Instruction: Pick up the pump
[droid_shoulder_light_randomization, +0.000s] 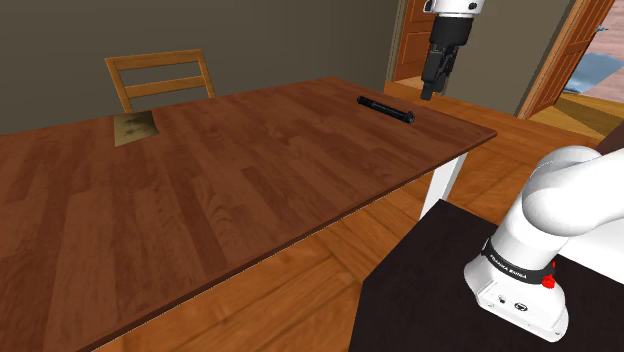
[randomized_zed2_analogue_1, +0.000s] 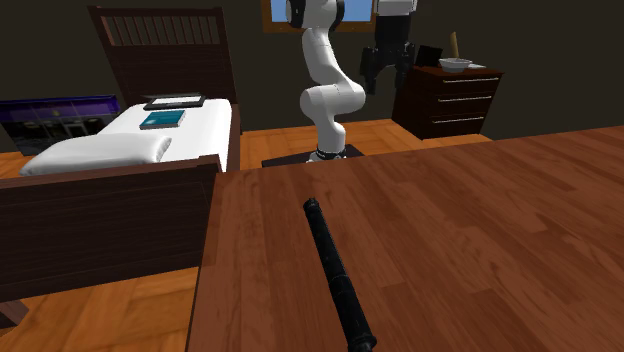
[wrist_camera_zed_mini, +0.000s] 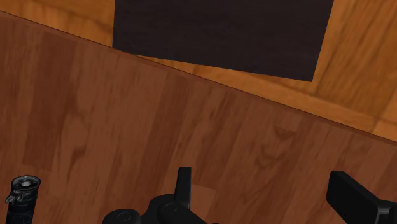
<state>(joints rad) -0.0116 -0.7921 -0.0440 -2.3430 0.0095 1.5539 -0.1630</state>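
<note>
Wooden table (droid_shoulder_light_randomization: 250, 180) on wood floor. Pump (droid_shoulder_light_randomization: 386, 108): slim black rod, flat near table edge. Gripper (droid_shoulder_light_randomization: 430, 95) high above, fingers spread, holding nothing, pump's end outside finger gap. Risks: straight descent misses rod; end-pinch tips it; round body rolls toward edge.

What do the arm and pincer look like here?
The arm is white with rounded links; a black band with white lettering and a small red mark sit near its base. The pincer is all black, with two fingers.
</note>
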